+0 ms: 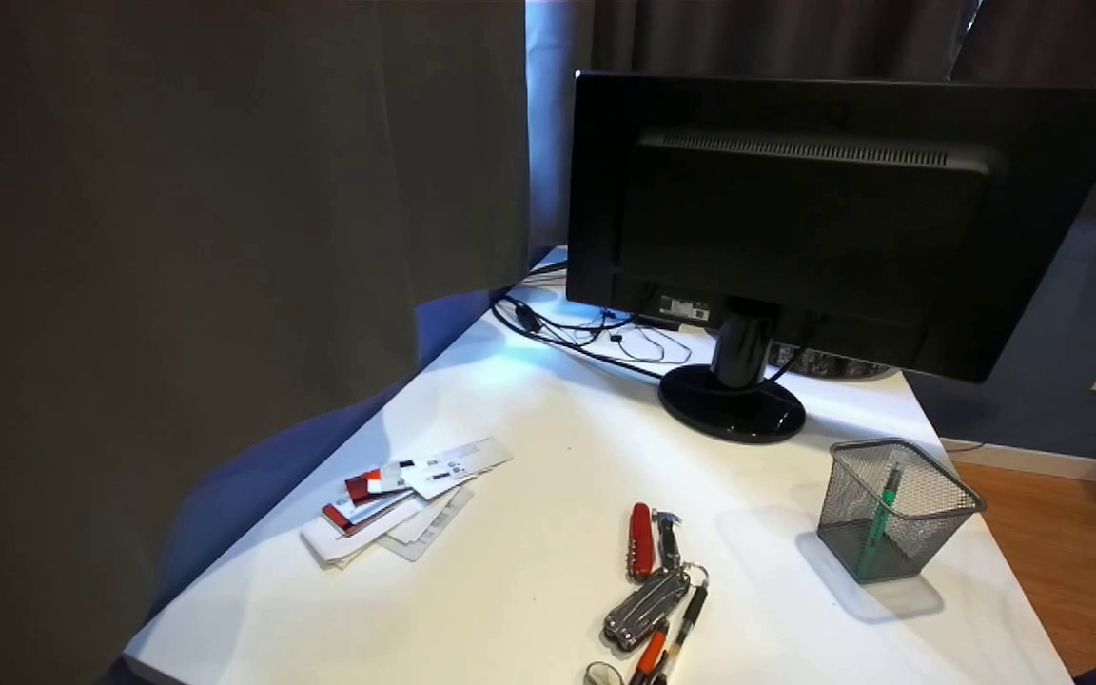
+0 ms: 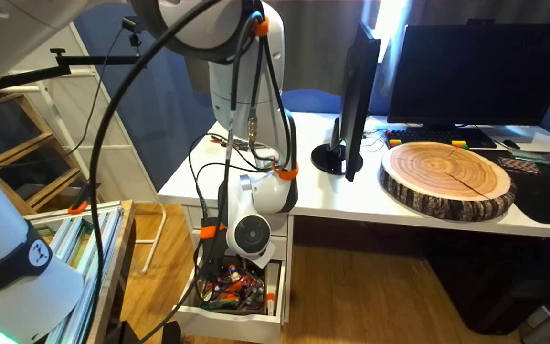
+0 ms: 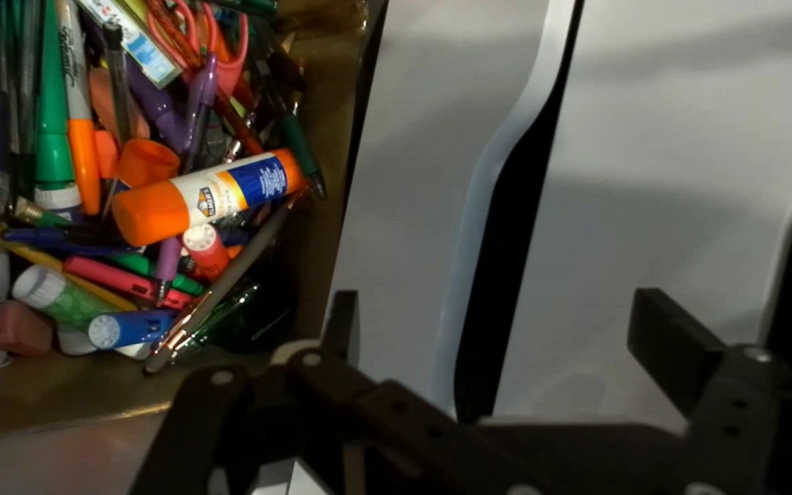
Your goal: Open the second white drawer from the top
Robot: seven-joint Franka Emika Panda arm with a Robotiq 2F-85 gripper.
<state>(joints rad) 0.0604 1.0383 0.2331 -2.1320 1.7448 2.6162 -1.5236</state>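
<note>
In the wrist view, my gripper point(image 3: 496, 323) is open and empty. Its two dark fingers stand on either side of the dark gap above the curved top edge of the second white drawer point(image 3: 410, 192). The top drawer's white front point(image 3: 630, 206) is behind the right finger. Both these drawers look shut. In an exterior view, the second drawer's front point(image 2: 279, 247) is partly hidden by the wrist, and the fingertips cannot be made out. The third drawer point(image 2: 232, 327) below is pulled open and full of pens, markers and a glue stick point(image 3: 210, 196).
The white desk point(image 2: 332, 200) overhangs the drawers, with monitors point(image 2: 358, 100) and a wood slab point(image 2: 447, 172) on it. Hanging cables point(image 2: 100, 143) loop along the arm. In an exterior view, a mesh pen cup point(image 1: 890, 514) and a multi-tool point(image 1: 648, 609) lie on the desk.
</note>
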